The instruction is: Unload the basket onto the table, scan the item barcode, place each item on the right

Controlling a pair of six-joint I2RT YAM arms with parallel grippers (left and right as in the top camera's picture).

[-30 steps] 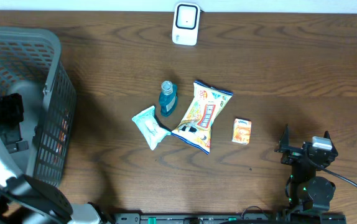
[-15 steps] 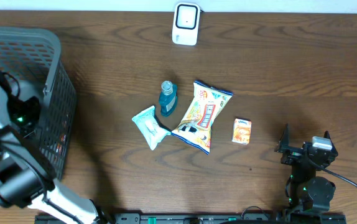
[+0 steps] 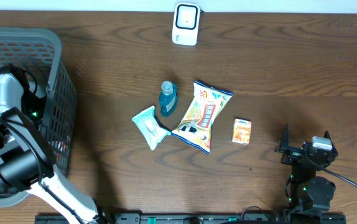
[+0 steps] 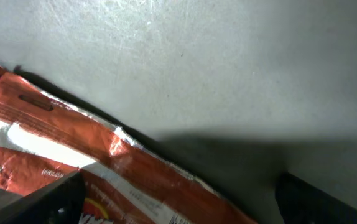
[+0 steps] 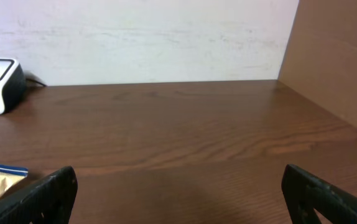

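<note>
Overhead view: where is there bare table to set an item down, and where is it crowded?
Bare wood lies between the grey basket and the wipes packet, between the scanner and the snack bag, and across the far right, beyond the orange box. Crowded: the centre, where blue bottle, wipes packet and snack bag huddle together.

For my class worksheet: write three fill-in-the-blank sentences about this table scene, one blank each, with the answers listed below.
The left gripper reaches into the grey ____.
The bottle beside the snack bag is coloured ____.
The right gripper has its jaws ____.
Answers: basket; blue; open.
</note>
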